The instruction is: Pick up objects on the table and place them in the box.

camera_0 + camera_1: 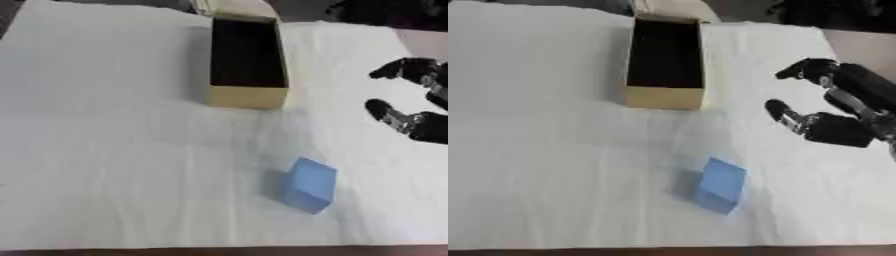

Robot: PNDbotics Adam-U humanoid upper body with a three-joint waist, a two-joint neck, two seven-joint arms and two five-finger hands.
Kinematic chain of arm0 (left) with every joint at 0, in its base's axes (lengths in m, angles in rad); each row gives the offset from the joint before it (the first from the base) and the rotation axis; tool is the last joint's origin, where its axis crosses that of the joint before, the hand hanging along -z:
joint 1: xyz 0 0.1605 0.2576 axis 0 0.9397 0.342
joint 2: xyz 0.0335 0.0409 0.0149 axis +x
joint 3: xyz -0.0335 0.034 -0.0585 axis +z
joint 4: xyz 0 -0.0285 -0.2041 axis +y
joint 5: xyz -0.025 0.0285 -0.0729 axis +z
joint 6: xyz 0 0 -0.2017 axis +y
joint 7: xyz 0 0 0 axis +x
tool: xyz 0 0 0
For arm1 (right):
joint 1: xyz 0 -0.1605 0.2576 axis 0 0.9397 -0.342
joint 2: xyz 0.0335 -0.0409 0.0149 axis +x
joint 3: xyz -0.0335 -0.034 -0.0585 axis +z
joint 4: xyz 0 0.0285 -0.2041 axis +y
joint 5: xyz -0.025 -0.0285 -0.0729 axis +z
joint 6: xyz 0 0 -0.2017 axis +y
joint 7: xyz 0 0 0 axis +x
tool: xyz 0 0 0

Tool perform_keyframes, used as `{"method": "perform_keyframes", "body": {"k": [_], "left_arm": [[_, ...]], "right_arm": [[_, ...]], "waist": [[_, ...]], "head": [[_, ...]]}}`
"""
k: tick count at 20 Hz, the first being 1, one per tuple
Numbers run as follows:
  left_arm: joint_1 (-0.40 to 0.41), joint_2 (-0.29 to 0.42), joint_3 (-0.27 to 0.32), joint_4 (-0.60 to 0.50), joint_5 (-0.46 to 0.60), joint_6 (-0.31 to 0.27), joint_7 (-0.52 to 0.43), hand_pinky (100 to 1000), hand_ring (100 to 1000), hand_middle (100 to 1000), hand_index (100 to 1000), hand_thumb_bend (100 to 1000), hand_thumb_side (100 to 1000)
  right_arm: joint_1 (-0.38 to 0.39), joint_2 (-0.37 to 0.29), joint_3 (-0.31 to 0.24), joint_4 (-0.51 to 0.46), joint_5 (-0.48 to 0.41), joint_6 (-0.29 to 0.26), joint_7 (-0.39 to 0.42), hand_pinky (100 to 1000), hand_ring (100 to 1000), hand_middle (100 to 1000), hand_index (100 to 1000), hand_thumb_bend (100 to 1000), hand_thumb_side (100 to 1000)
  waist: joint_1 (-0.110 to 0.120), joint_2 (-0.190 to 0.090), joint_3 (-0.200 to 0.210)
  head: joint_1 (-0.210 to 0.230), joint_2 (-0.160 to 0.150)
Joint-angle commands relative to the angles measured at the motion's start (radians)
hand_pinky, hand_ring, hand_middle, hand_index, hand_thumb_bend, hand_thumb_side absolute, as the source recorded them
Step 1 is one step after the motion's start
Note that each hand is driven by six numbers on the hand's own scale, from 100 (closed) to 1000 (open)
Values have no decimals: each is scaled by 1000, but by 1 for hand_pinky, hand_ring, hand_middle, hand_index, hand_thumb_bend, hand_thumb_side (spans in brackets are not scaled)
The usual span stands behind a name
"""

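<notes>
Nearest me, the blue block [717,186] sits on the white cloth [105,165], tilted a little, with bare cloth all round it and nothing touching it. It is the only loose thing I see to pick up.

Further back and to the right, my right hand [833,107] hangs above the cloth, well apart from the block. Fingers and thumb are spread into an open claw with nothing between them. My left hand shows in neither view.

Beyond that, the cardboard box [248,95] stands open, its dark inside facing up and apparently empty, its flap folded away at the far end.

The step, as I judge it, is the reach for the block. I want to bring the hand down and toward me, turn it so thumb and fingers straddle two opposite flat faces, and close only once the block is squarely between them.
</notes>
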Motion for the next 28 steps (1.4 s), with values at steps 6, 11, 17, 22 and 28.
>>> {"method": "perform_keyframes", "body": {"k": [6, 11, 17, 22, 28], "left_arm": [[-1, 24, 3, -16, 2, 0, -9, 622, 652, 673, 753, 356, 956], [2, 25, 3, -16, 2, 0, -10, 621, 652, 673, 752, 355, 955], [9, 26, 3, -16, 3, 2, -11, 621, 652, 673, 752, 354, 955], [15, 22, 3, -16, 4, 4, -14, 620, 652, 673, 751, 353, 954], [17, 22, 4, -16, 4, 5, -13, 620, 651, 672, 751, 351, 953]], "right_arm": [[-16, 86, 48, -14, -61, 78, 101, 848, 814, 815, 917, 376, 858], [-14, 145, 35, -14, -46, 73, 168, 864, 824, 825, 926, 294, 742], [28, 212, 35, -14, 39, 37, 211, 886, 839, 841, 945, 214, 646], [57, 239, 32, -14, 112, 9, 224, 896, 851, 852, 960, 296, 715], [77, 244, 17, -14, 200, -5, 190, 898, 860, 847, 971, 581, 973]], "waist": [[0, -26, 1], [-7, -34, -4], [-12, -44, -7], [-14, -54, -11], [-17, -57, -14]], "head": [[-11, -5], [-5, 7], [2, 33], [7, 44], [8, 50]]}}
